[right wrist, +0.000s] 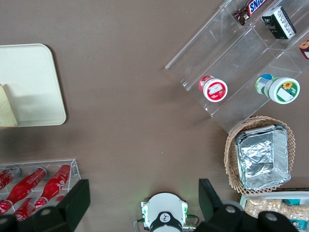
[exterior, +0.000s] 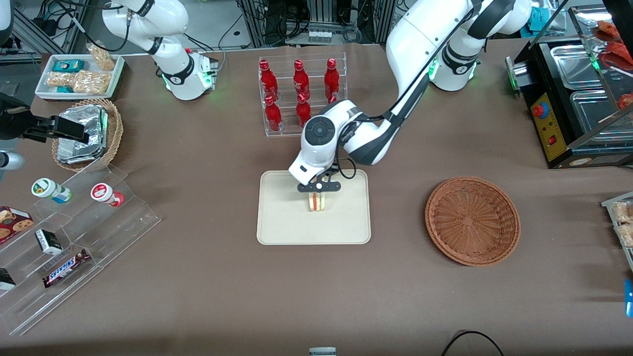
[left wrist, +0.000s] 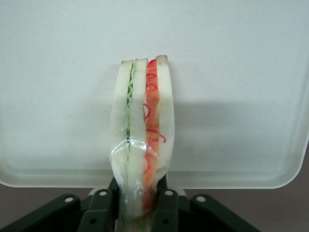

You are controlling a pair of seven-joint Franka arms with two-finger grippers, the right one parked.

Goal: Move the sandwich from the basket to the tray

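Observation:
The sandwich (exterior: 316, 201) is a wrapped wedge of white bread with red and green filling (left wrist: 142, 130), held upright over the middle of the cream tray (exterior: 277, 222). My left gripper (exterior: 318, 191) is shut on it from above, its black fingers (left wrist: 107, 193) pressing both bread faces. I cannot tell whether the sandwich's lower edge touches the tray (left wrist: 231, 72). The reddish-brown wicker basket (exterior: 472, 220) lies empty toward the working arm's end of the table, well apart from the gripper.
A clear rack of red bottles (exterior: 299, 96) stands close by the tray, farther from the front camera. Toward the parked arm's end are a tan basket with foil packets (exterior: 86, 133), an acrylic snack stand (exterior: 74, 237) and a white snack bin (exterior: 81, 74). A black food warmer (exterior: 573, 99) stands at the working arm's end.

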